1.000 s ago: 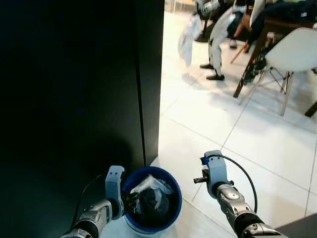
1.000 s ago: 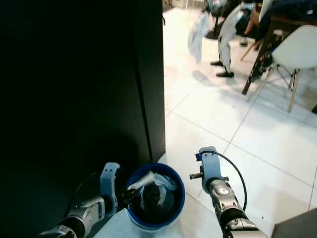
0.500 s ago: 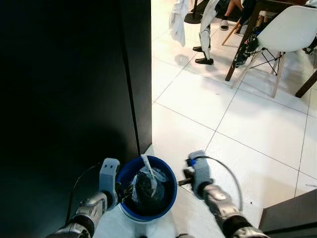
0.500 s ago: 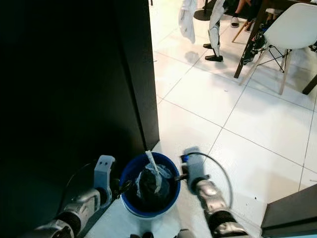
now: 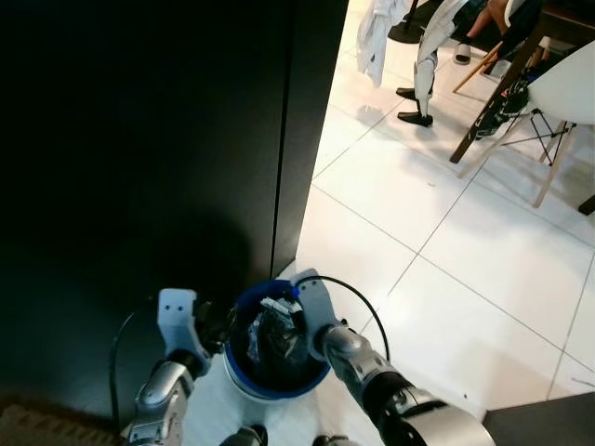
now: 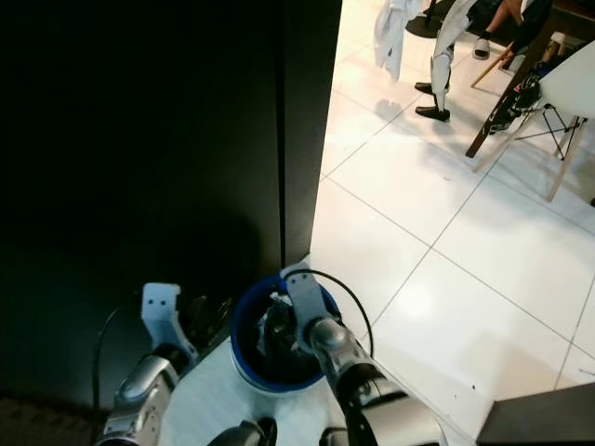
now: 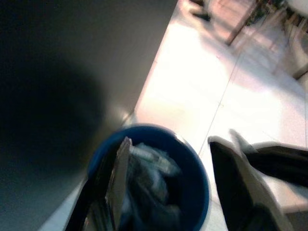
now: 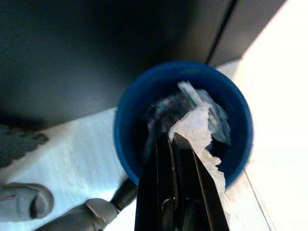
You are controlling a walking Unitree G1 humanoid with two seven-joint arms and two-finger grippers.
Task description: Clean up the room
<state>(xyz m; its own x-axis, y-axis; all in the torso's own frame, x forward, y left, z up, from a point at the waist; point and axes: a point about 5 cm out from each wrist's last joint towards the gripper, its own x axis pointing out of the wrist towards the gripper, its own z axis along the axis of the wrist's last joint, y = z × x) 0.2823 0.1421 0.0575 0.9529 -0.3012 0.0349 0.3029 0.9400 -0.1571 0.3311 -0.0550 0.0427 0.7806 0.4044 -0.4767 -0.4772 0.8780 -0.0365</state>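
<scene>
A blue bin (image 5: 244,376) stands on the white tiled floor (image 5: 446,242) at the lower centre, beside a dark cabinet (image 5: 139,139). The right end effector (image 8: 171,144) hangs over its mouth, clenched on a white tissue (image 8: 199,127) above the black bag inside. The left end effector (image 7: 163,168), fingers spread, is beside the bin.

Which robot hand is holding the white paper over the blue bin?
The right gripper. Its two black fingers are pinched shut on the white paper just above the blue bin. The left gripper is spread open at the bin's side, holding nothing.
</scene>
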